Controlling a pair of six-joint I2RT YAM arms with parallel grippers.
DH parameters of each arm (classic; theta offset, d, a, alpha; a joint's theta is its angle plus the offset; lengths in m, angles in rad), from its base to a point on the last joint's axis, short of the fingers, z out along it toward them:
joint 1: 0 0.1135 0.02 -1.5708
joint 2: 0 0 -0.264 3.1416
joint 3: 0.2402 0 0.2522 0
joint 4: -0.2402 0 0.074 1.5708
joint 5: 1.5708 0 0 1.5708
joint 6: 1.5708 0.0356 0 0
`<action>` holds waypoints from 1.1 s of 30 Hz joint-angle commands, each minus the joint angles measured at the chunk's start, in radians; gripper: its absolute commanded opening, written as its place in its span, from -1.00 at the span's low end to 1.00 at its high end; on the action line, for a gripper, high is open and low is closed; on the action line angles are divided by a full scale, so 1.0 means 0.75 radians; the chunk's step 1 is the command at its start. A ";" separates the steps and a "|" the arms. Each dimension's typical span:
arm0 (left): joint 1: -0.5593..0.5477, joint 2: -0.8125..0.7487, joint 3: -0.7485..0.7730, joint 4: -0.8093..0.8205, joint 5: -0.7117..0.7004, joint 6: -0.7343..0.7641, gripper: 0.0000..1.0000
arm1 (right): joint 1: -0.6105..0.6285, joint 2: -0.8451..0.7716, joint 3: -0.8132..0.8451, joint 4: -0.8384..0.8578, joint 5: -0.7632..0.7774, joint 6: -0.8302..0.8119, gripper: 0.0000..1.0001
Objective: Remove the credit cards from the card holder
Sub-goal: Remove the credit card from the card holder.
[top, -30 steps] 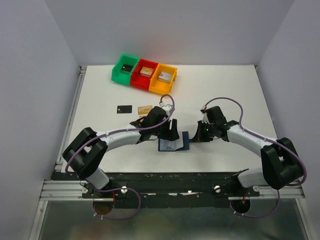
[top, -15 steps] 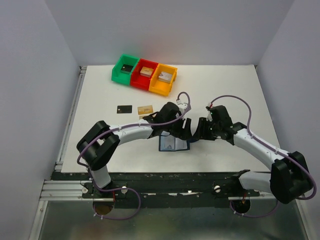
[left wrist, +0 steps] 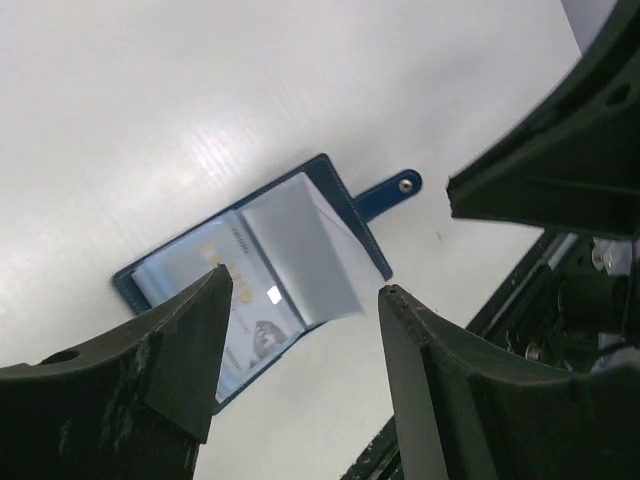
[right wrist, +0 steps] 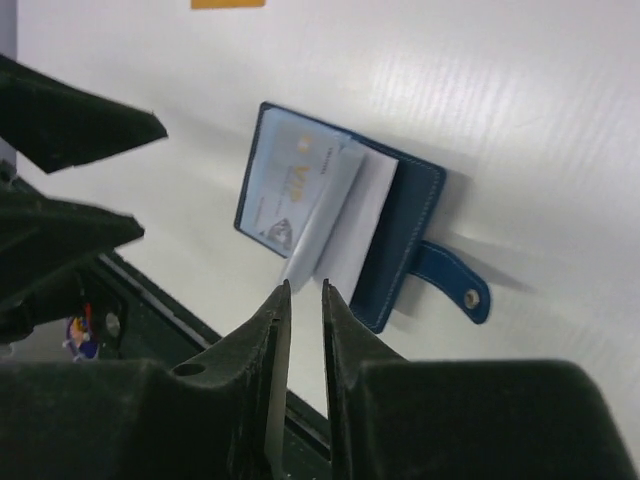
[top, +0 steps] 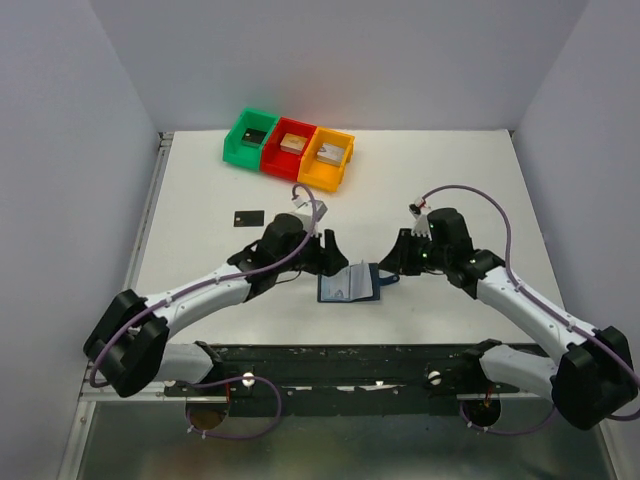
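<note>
The navy card holder [top: 350, 284] lies open on the white table, its strap pointing right. In the right wrist view the card holder [right wrist: 340, 225] has pale sleeve pages standing up, and a pale card with gold lettering [right wrist: 290, 185] sits in its left sleeve. A black credit card [top: 249, 217] lies loose further left. My left gripper [top: 325, 252] hovers just left of the holder, open [left wrist: 305, 282] and holding nothing. My right gripper [top: 393, 262] is at the holder's right edge. Its jaws [right wrist: 305, 287] stand a narrow gap apart near the page edges, with nothing between them.
Green [top: 250, 138], red [top: 290, 148] and orange [top: 328, 158] bins stand in a row at the back, each with a small block inside. The table's near edge and the black mounting rail [top: 350, 355] run just below the holder.
The left arm has drawn back to the left and now covers the tan card on the table. The right gripper opened, then narrowed to a slim gap. The holder lies open with its pages raised.
</note>
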 commanded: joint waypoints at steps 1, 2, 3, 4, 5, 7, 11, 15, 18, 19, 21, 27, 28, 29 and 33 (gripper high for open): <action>0.058 -0.176 -0.159 0.014 -0.249 -0.111 0.40 | 0.115 0.063 0.062 0.071 -0.107 0.002 -0.49; 0.066 -0.203 -0.190 0.008 -0.284 -0.132 0.38 | 0.155 0.083 0.084 0.075 -0.101 0.002 -0.49; 0.077 -0.223 -0.217 0.008 -0.301 -0.146 0.34 | 0.190 0.110 0.117 0.081 -0.093 0.012 -0.49; 0.085 -0.234 -0.239 0.010 -0.305 -0.161 0.31 | 0.229 0.147 0.145 0.091 -0.099 0.016 -0.50; 0.089 -0.230 -0.254 0.010 -0.303 -0.173 0.23 | 0.260 0.179 0.176 0.099 -0.105 0.026 -0.51; 0.101 -0.199 -0.250 0.002 -0.282 -0.191 0.06 | 0.301 0.269 0.231 0.116 -0.114 0.034 -0.54; 0.107 -0.111 -0.239 0.016 -0.244 -0.216 -0.25 | 0.319 0.435 0.299 0.142 -0.138 0.055 -0.53; 0.107 -0.027 -0.205 0.027 -0.203 -0.210 -0.38 | 0.317 0.599 0.330 0.132 -0.128 0.069 -0.50; 0.105 0.030 -0.178 0.035 -0.192 -0.204 -0.41 | 0.311 0.668 0.301 0.146 -0.097 0.081 -0.50; 0.107 0.044 -0.174 0.043 -0.192 -0.202 -0.42 | 0.307 0.679 0.285 0.155 -0.089 0.088 -0.50; 0.107 0.073 -0.160 0.051 -0.188 -0.208 -0.42 | 0.291 0.683 0.246 0.171 -0.073 0.106 -0.50; 0.107 0.153 -0.106 0.037 -0.188 -0.189 -0.43 | 0.238 0.665 0.166 0.216 -0.058 0.118 -0.42; 0.107 0.165 -0.106 0.037 -0.186 -0.191 -0.43 | 0.234 0.669 0.160 0.220 -0.062 0.118 -0.40; 0.107 0.179 -0.100 0.035 -0.186 -0.191 -0.43 | 0.229 0.673 0.158 0.222 -0.060 0.118 -0.38; 0.107 0.208 -0.098 0.033 -0.188 -0.191 -0.44 | 0.207 0.683 0.117 0.275 -0.083 0.141 -0.32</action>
